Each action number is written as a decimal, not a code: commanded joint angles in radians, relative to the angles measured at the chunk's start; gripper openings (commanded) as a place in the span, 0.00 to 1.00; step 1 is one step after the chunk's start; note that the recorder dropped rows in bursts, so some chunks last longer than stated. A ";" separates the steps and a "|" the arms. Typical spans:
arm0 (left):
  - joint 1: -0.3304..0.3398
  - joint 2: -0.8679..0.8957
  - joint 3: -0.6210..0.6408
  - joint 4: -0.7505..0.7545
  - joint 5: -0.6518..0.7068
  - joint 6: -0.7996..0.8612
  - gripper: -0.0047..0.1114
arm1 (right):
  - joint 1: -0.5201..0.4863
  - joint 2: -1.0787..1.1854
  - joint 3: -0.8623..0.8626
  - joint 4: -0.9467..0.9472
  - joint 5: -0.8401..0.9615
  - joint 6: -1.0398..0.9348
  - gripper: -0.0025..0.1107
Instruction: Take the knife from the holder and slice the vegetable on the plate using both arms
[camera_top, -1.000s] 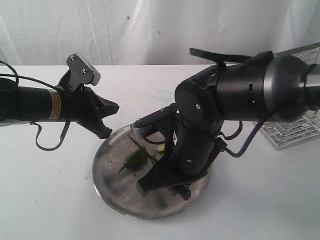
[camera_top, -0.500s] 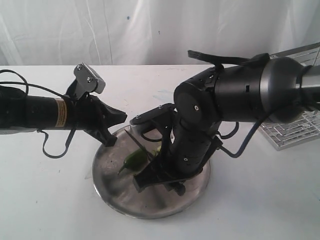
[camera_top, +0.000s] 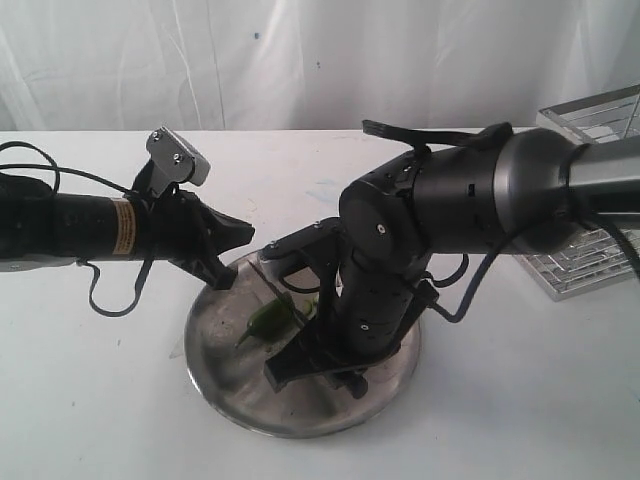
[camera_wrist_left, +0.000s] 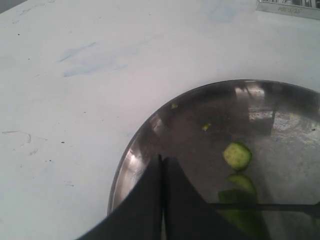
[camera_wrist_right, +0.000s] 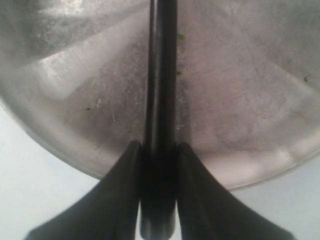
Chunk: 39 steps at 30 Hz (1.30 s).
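The plate is a round steel dish in the middle of the table. On it lies the green vegetable, with cut slices beside it. My right gripper reaches down over the plate and is shut on the knife's black handle. In the left wrist view the thin dark blade lies across the vegetable's body. My left gripper is shut and empty. It hovers over the plate's far left rim, apart from the vegetable. The holder stands at the right edge.
A white curtain hangs behind the white table. The right arm's bulky body hangs over the right half of the plate and hides it. A silver edge shows at the corner of the left wrist view.
My left gripper has moved right, to the plate's rim. The right arm has shifted slightly left, bringing the knife onto the vegetable.
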 joint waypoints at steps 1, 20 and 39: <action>-0.002 -0.002 0.005 0.001 -0.006 -0.008 0.04 | -0.007 0.007 0.000 -0.001 -0.002 0.006 0.02; -0.002 0.002 0.005 -0.032 -0.046 -0.008 0.04 | -0.007 0.010 0.000 -0.025 -0.026 0.056 0.02; -0.007 0.159 -0.075 -0.161 -0.177 -0.049 0.04 | -0.007 0.010 0.000 -0.025 -0.026 0.046 0.02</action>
